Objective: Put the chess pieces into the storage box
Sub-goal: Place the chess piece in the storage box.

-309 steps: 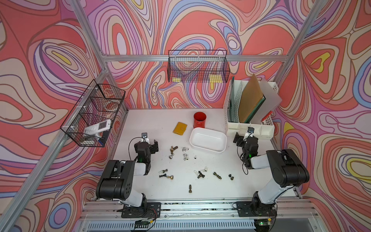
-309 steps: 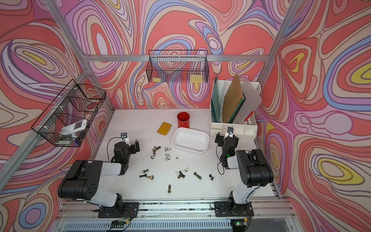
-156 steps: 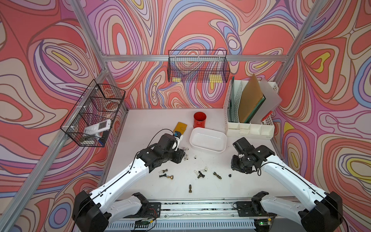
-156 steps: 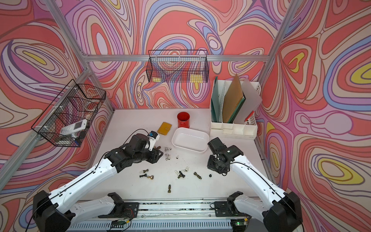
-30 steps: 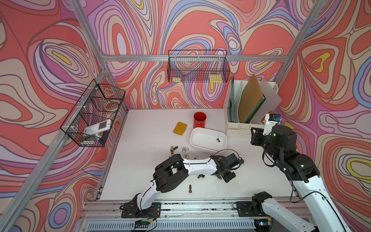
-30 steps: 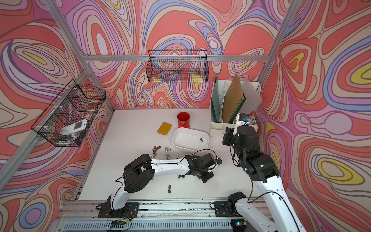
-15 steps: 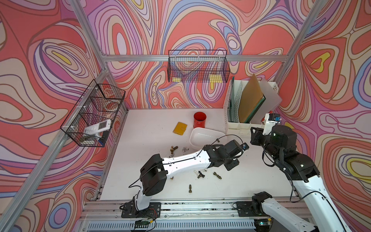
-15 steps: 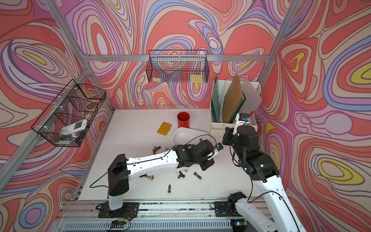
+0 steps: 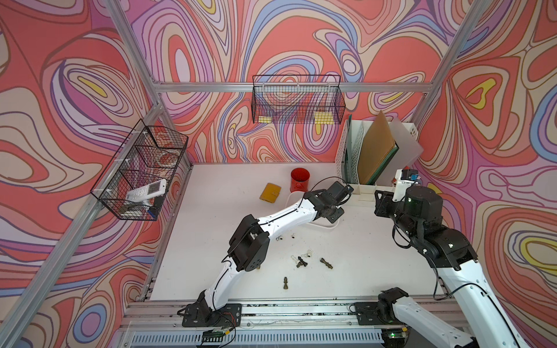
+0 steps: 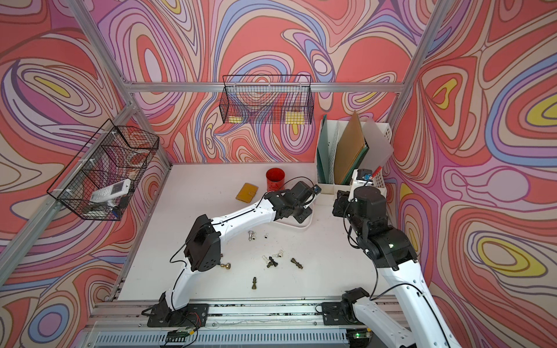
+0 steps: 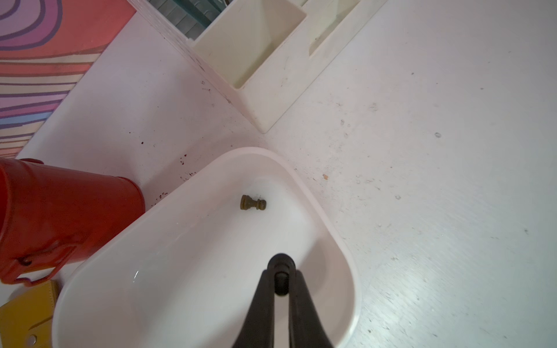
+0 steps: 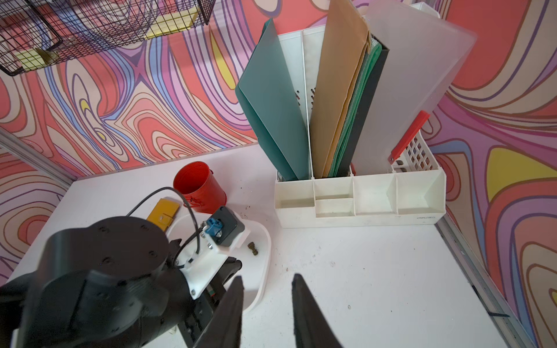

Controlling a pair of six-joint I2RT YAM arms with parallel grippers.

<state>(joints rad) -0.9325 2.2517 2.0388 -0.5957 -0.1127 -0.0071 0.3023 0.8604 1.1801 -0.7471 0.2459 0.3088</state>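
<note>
Left wrist view: the left gripper (image 11: 281, 272) pinches a small black chess piece (image 11: 281, 283) over the shallow white plastic storage box (image 11: 196, 259); the next move is to release it. At the box's three o'clock, the right gripper (image 12: 266, 286) gapes empty.

Robot lab test cell, not a lived-in room. An open aluminium frame (image 9: 211, 87) boxes the space. The wall panels (image 9: 271, 36) are flat sheets printed with loud swirls. Two white-and-black machines, the left arm (image 9: 280, 214) and the right arm (image 9: 461, 277), are bolted to a slotted base rail (image 9: 301, 304) at the edge of a white tabletop (image 9: 217, 217). A wrist camera (image 12: 223, 226) trails a loose cable. Wire baskets (image 9: 297, 99) hang on the panels. Mixed small goods lie about: chess pieces (image 9: 302, 261), a red cup (image 9: 300, 180), a file organiser (image 9: 366, 192).
</note>
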